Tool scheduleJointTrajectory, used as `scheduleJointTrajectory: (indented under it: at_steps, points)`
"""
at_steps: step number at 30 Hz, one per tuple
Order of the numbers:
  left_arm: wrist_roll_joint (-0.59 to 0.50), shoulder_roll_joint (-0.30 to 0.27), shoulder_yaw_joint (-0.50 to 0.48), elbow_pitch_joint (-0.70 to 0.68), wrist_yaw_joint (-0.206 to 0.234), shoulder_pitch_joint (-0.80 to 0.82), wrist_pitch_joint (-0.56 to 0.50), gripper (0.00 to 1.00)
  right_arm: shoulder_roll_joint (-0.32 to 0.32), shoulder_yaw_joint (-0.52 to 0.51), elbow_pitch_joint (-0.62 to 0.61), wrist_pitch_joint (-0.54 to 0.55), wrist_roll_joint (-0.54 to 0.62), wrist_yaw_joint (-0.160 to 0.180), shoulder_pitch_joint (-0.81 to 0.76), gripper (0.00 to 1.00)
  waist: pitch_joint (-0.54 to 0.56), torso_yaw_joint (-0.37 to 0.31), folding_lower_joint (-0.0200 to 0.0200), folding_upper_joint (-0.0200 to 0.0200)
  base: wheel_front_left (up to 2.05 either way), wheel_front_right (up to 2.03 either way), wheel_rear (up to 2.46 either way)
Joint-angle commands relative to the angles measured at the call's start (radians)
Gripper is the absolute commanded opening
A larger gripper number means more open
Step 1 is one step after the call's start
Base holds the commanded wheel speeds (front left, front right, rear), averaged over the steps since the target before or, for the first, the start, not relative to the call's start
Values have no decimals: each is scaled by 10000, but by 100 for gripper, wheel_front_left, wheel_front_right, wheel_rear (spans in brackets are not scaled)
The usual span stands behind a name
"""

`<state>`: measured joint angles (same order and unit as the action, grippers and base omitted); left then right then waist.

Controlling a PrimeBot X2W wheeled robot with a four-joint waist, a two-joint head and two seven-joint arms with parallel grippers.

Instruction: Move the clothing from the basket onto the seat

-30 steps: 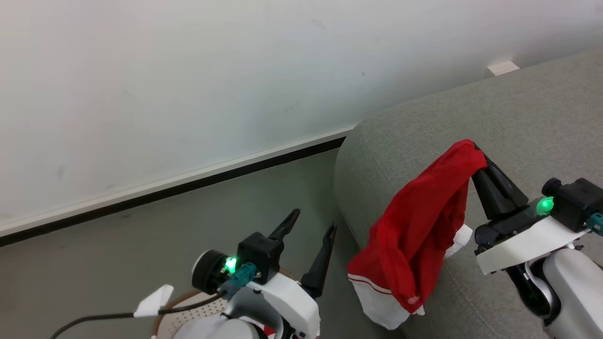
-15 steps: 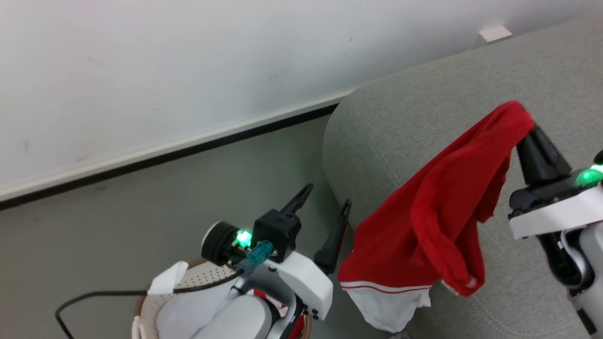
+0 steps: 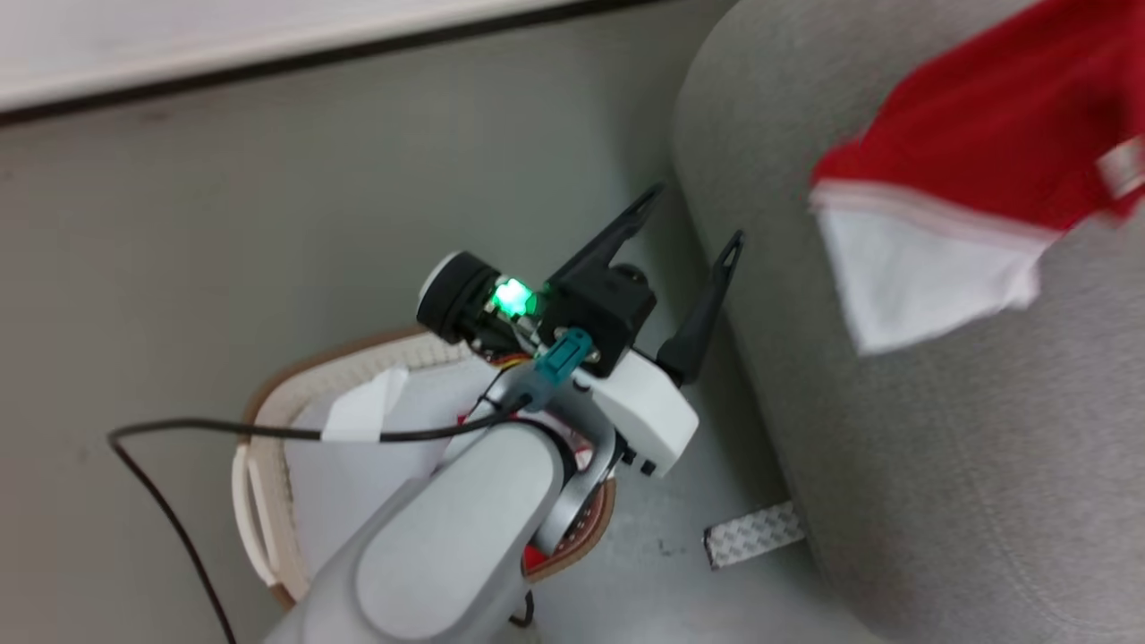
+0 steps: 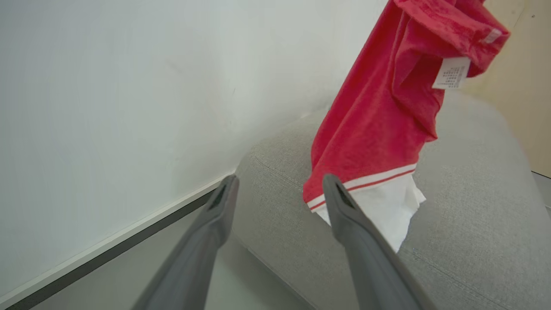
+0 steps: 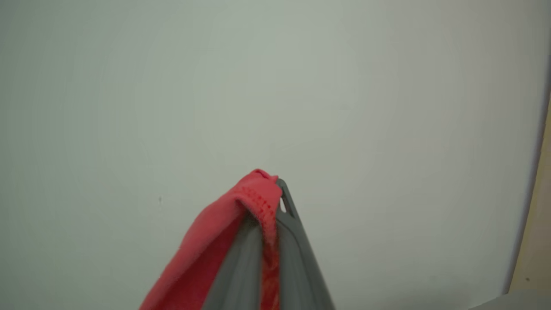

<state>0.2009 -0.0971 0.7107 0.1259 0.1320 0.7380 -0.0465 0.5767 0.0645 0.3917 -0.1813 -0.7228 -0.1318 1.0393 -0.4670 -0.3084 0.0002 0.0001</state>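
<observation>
Mostly the camera has shifted: the head has tipped down since a second ago, so the basket now sits in plain sight at the lower left. Against the seat, the red and white garment also looks carried higher and further over the cushion. Its white hem no longer hangs past the seat's rounded end.

The right jaws are pressed fully together on a bunched red edge of the garment, their fingers pointing up at the wall. Pinched at that one high point, the cloth hangs free, which I judge keeps the hem from dragging on the upholstery before it is laid down.

The left jaws stand as wide as they go and hold nothing. Their fingers hover over the floor between basket and seat, probably parked clear of the swinging cloth. Under that forearm a pale sheet covers most of the basket. A sliver of red by its near rim suggests more clothing remains.

A white care label dangles from the garment's upper fold, its rows of print too small to read. No brand shows.
</observation>
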Motion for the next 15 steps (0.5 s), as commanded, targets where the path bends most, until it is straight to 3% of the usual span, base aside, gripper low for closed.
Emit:
scheduleJointTrajectory:
  at_steps: [1, 9, 12, 15]
  points:
    - [-105, 34, -15, 62, -26, 194, 28, 100, 206, -233, 150, 50, 47, 23, 346, 0, -807, 494, -2, -1, 0, 0, 0]
    - [-177, 193, 158, 368, -47, 891, 105, 100, 1422, -1608, 2341, 428, 900, 21, 2244, 0, -1636, 788, -2, -1, 0, 0, 0]
    - [-193, 221, 236, 458, -12, 1012, 81, 100, 1487, -1684, 3473, 294, 1446, 21, 2085, 0, -1906, 866, -2, -1, 0, 0, 0]
    - [-150, 242, 300, 585, 3, 972, 98, 100, 1095, -1737, 4734, 9, 1712, 23, 1556, 0, -2036, 925, -2, -1, 0, 0, 0]
